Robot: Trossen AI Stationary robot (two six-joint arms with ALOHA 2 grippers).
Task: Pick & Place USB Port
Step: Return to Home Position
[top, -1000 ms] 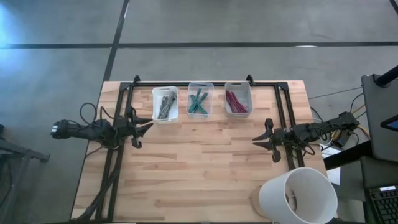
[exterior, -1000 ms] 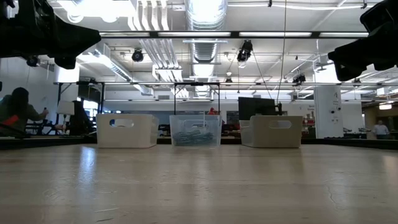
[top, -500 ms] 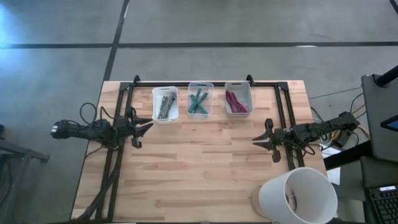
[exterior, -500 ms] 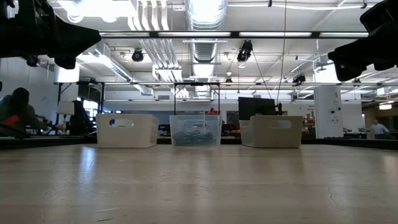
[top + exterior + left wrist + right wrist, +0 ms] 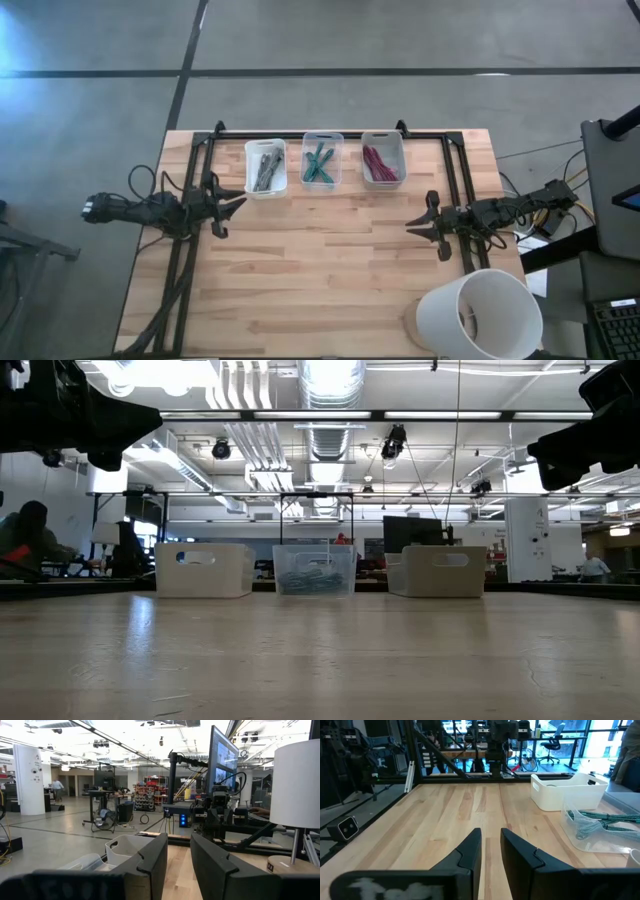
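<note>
Three small bins stand in a row near the table's far edge in the high view. The left white bin (image 5: 265, 166) holds grey cables, the clear middle bin (image 5: 322, 160) holds teal cables, and the right white bin (image 5: 383, 159) holds dark red cables. My left gripper (image 5: 238, 203) hovers near the table's left side, just short of the left bin. Its fingers point right and stand slightly open (image 5: 178, 842). My right gripper (image 5: 410, 227) hovers near the right side, pointing left, also slightly open (image 5: 490, 836). Both hold nothing.
A white lamp shade (image 5: 480, 312) on a round wooden base stands at the table's near right corner. A black frame (image 5: 330, 133) runs along the far edge and both sides. Bare wood (image 5: 320, 260) lies between the arms. In the low view, people sit in the room behind (image 5: 25, 535).
</note>
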